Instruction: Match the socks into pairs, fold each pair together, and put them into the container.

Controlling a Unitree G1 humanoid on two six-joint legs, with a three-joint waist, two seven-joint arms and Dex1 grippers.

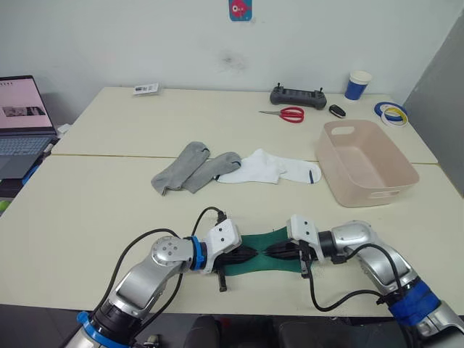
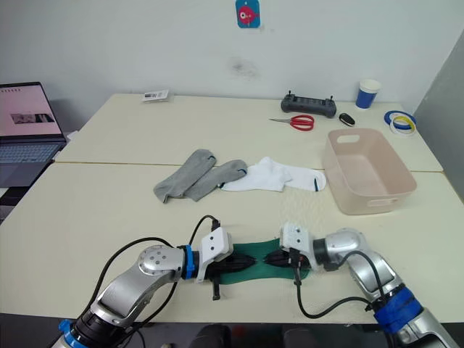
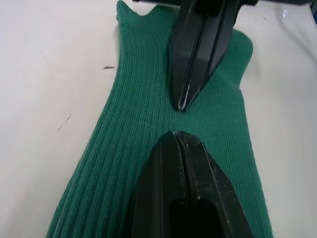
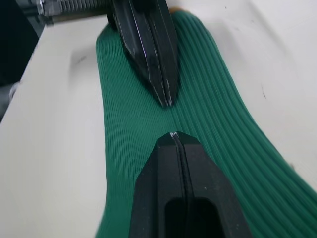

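A: We are looking at the green socks point(image 1: 262, 252) lying flat near the front edge of the worktop point(image 1: 94, 210). Our left gripper point(image 1: 250, 255) and right gripper point(image 1: 276, 251) are meeting tip to tip over the middle of the fabric, and both sets of jaws are clenched, pressing down on the cloth rather than holding any of it.

B: So we are pinning a fold line, we are guessing. What are we risking?

A: With the tips nearly touching, we are risking a bump between the fingers. And if we are dragging while pressing, the fabric is likely bunching or the two layers are sliding apart. We cannot tell whether both socks are lined up beneath.

B: And the edge?

A: It is close; a pull toward us could be sending the socks off the worktop.

B: What is lying farther out?

A: The grey socks point(image 1: 190, 170) and white socks point(image 1: 270, 169) are waiting side by side, touching, in the middle. The container point(image 1: 367, 162) is standing to the right of them, empty, with a free path to it.

B: Anything else?

A: Scissors point(image 1: 285, 113), a controller point(image 1: 298, 96), a paper cup point(image 1: 357, 85), tape rolls point(image 1: 391, 112) and a laptop point(image 1: 23, 119) are sitting well apart at the back and left.
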